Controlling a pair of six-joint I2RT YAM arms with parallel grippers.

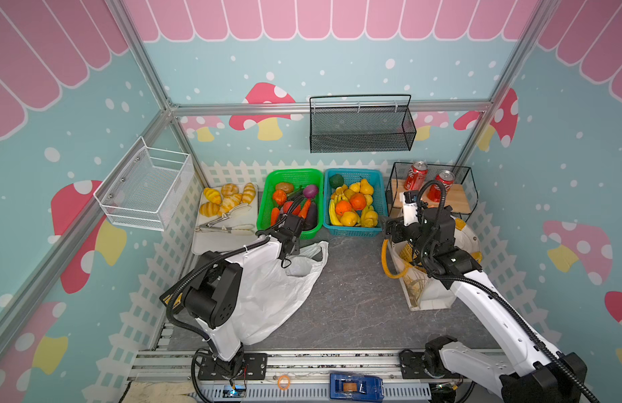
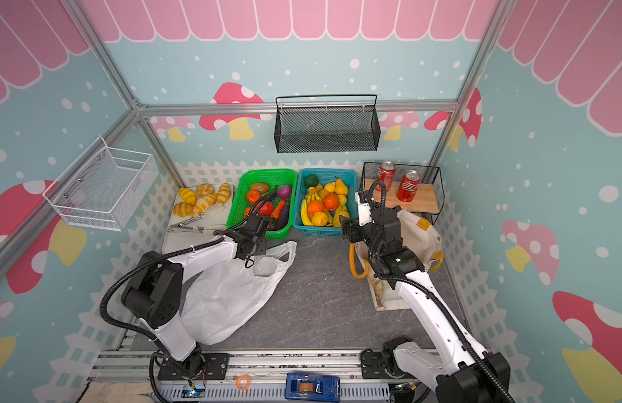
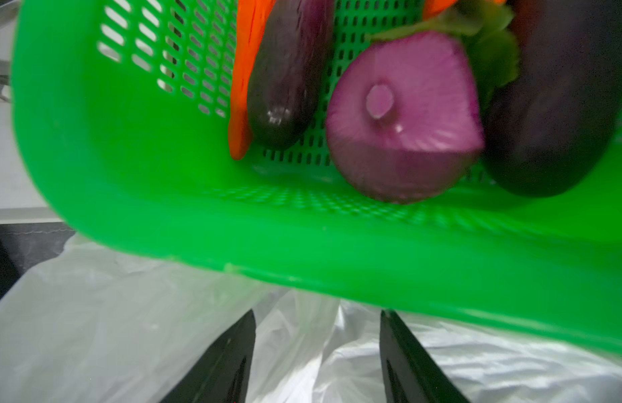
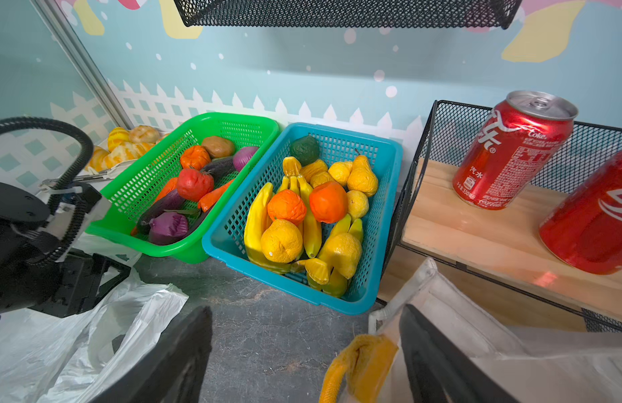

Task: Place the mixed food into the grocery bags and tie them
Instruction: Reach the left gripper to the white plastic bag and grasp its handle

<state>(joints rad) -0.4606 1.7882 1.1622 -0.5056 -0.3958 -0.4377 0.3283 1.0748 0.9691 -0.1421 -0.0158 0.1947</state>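
The mixed food lies in a blue basket (image 1: 351, 232) at the back: round oranges (image 1: 343, 206) (image 4: 286, 206) and knobbly yellow pears (image 1: 366, 186) (image 4: 363, 178) among bananas. A yellow-and-black packet (image 1: 409, 252) shows in the mouth of the cream tote (image 1: 431, 300) (image 4: 477, 331). The white plastic bag (image 1: 274, 296) (image 3: 93, 331) lies crumpled on the left. My left gripper (image 1: 295, 240) (image 3: 318, 314) hangs open just over the bag's handle end, by the green basket's front rim. My right gripper (image 1: 386, 226) (image 4: 306, 308) is open wide beside the tote, its yellow handle (image 4: 358, 363) under the jaws.
A green basket (image 1: 264, 202) (image 3: 128, 139) holds eggplants, carrots and a purple onion (image 3: 403, 115). Bread rolls (image 1: 225, 199) and tongs lie on a white tray at back left. Red cans (image 1: 415, 174) stand on a wire shelf at back right. Wire baskets (image 1: 361, 125) hang on the walls.
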